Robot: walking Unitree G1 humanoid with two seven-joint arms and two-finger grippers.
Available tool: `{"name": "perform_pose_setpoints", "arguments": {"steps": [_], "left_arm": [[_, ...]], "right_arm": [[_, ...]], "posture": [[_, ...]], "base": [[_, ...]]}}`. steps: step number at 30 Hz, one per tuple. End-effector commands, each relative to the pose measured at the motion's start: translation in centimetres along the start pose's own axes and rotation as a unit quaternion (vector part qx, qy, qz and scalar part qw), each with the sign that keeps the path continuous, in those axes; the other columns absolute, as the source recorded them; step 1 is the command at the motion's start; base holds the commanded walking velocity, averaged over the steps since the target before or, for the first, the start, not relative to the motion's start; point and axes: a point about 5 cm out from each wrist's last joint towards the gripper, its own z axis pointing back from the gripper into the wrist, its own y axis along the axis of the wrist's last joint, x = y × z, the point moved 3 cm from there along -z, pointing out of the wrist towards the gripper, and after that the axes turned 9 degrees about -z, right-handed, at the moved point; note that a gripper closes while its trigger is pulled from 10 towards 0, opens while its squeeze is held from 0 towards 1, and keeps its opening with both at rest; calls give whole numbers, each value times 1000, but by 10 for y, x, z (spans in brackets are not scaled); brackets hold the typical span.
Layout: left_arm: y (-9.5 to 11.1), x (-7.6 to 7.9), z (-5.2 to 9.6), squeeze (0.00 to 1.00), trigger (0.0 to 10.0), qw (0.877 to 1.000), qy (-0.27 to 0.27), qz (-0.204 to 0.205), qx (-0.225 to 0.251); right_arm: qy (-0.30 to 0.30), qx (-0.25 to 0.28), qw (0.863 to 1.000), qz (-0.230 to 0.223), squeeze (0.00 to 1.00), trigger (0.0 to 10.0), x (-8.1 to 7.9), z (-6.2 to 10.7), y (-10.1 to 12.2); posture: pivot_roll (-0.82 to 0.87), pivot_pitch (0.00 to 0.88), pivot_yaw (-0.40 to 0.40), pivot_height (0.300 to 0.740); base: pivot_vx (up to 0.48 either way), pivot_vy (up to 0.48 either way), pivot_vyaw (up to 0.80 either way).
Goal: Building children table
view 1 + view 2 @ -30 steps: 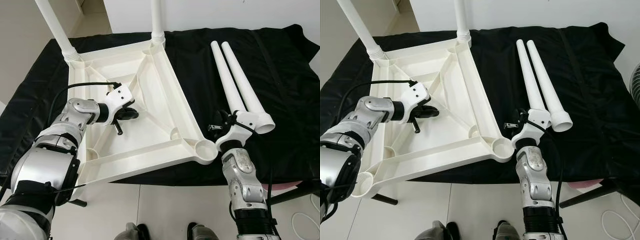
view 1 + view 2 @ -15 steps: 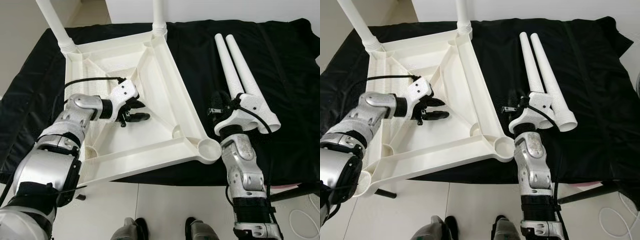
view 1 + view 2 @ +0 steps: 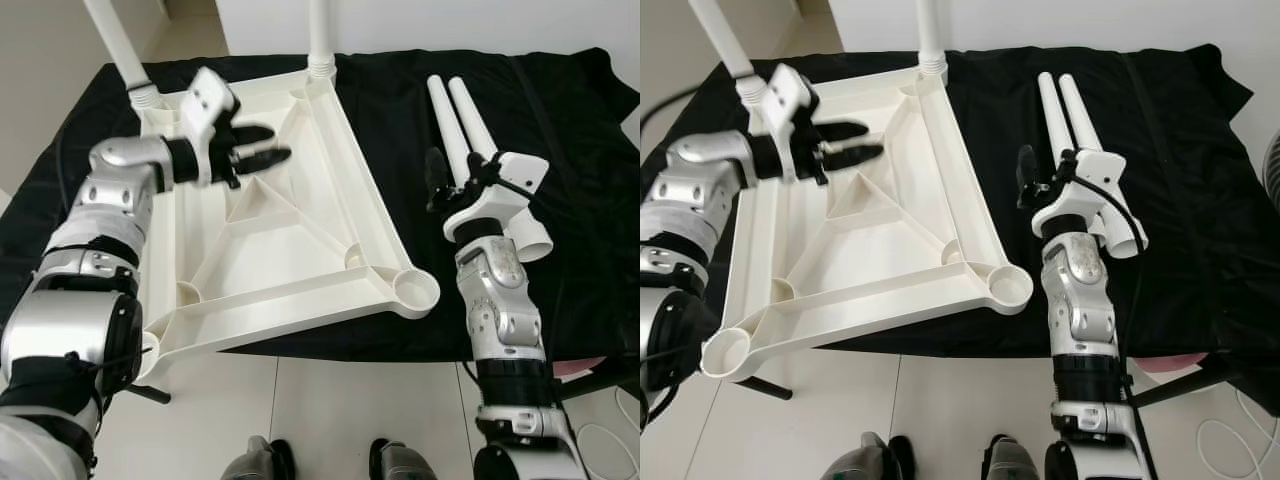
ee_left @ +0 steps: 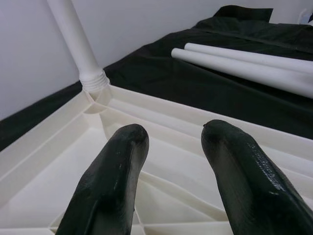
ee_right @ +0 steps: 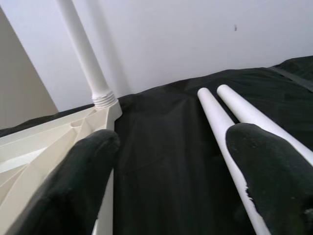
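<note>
Both upright legs of the tabletop run off the frame's top edge. The right arm covers part of the two loose legs at centre right.

A plain room: white walls, tiled floor, black cloth covering a table

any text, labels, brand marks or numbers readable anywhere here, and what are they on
None can be read.
Upturned white table top: plain moulded plastic, no print or embossed mark visible.
Two loose white legs on the black cloth: bare.
Two legs already fitted: bare.
Left gripper and right gripper: no marking legible on their housings.
</note>
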Motion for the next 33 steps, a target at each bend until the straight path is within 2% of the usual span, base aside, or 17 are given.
{"name": "perform_pose_setpoints", "arguments": {"steps": [1, 2, 4, 5, 6, 8, 9, 12, 13, 17, 19, 21, 30, 33], "left_arm": [[-5, -2, 4, 0, 10000, 999, 34, 14, -8], [-6, -2, 6, 0, 10000, 998, 67, 20, -6], [-6, -2, 6, 0, 10000, 998, 67, 20, -6], [-8, -2, 7, 0, 10000, 995, 95, 29, -10], [-13, -4, 10, 0, 10000, 991, 132, 20, -23], [-13, -4, 10, 0, 10000, 991, 132, 20, -23], [-24, -3, 18, 0, 10000, 979, 195, 41, -44], [-27, -2, 22, 0, 10000, 975, 212, 51, -49], [-32, 1, 26, 0, 10000, 972, 223, 49, -61], [-39, 6, 29, 0, 10000, 967, 234, 63, -75], [-63, 25, 37, 0, 10000, 958, 243, 84, -128], [-76, 36, 44, 0, 10000, 947, 256, 113, -157], [-72, 48, 45, 0, 10000, 950, 242, 110, -160], [-68, 49, 44, 0, 10000, 952, 239, 109, -158]], "right_arm": [[-20, -20, 1000, 5, 1000, 10000, 7, -4, -6], [-35, -31, 999, 17, 1000, 10000, 12, -9, -5], [-35, -31, 999, 17, 1000, 10000, 12, -9, -5], [-42, -42, 998, 23, 1000, 10000, 15, -13, -6], [-48, -51, 997, 29, 1000, 10000, 18, -17, -5], [-48, -51, 997, 29, 1000, 10000, 18, -17, -5], [-64, -70, 995, 37, 1000, 10000, 24, -23, -6], [-72, -80, 993, 42, 1000, 10000, 26, -25, -6], [-73, -90, 992, 43, 0, 10000, 27, -27, -7], [-76, -101, 991, 38, 0, 10000, 28, -29, -8], [-103, -127, 986, 37, 0, 10000, 34, -33, -12], [-115, -144, 982, 36, 0, 10000, 37, -37, -14], [-138, -173, 975, 34, 0, 10000, 43, -40, -18], [-157, -195, 968, 33, 0, 10000, 50, -35, -24]], "posture": [[-116, 115, 90, 740], [-114, 113, 89, 740], [-114, 113, 89, 740], [-115, 109, 88, 740], [-120, 103, 85, 740], [-120, 103, 85, 740], [-127, 92, 78, 740], [-127, 92, 78, 740], [-120, 88, 69, 740], [-115, 84, 64, 740], [-108, 69, 54, 740], [-106, 62, 53, 740], [-99, 46, 49, 740], [-98, 39, 49, 740]], "base": [[0, 0, 0], [0, 0, 0], [0, 0, 0], [0, 0, 0], [0, 0, 0], [0, 0, 0], [0, 0, 0], [0, 0, 0], [0, 0, 0], [0, 0, 0], [0, 0, 0], [0, 0, 0], [0, 0, 0], [0, 0, 0]]}}
